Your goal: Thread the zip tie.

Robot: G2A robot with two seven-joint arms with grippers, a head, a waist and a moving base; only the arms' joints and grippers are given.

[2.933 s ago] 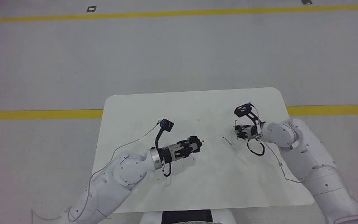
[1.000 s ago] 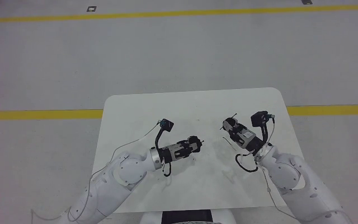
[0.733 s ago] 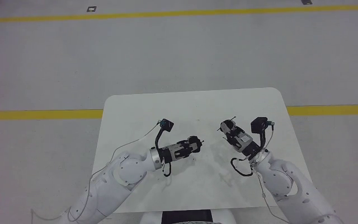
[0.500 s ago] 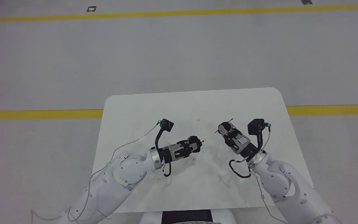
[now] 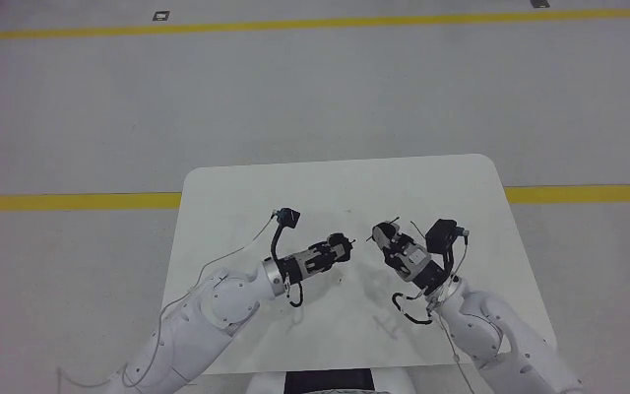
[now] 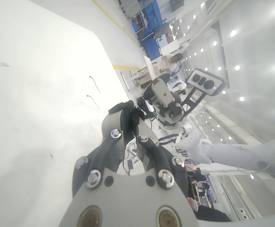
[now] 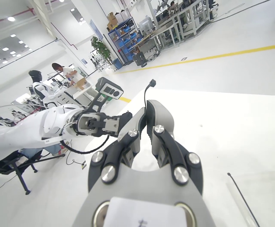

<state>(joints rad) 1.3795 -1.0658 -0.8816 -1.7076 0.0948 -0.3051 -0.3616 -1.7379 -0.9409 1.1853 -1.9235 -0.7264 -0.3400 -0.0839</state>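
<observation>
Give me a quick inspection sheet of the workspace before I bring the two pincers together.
Surface: white table, with a few dark specks on it.
Job's things: a black zip tie sticks out of the right pincer, head end away from the fingers. A second zip tie lies flat on the table.
Clutter: thin dark strands on the table, too fine to identify.
Pincers: right pincer shut on the black zip tie. Left pincer shut; whether it holds anything cannot be told. They face each other, apart.
Cables: a black cable loop hangs under the left wrist.
Surroundings: yellow floor lines; shelving and workbenches beyond.
</observation>
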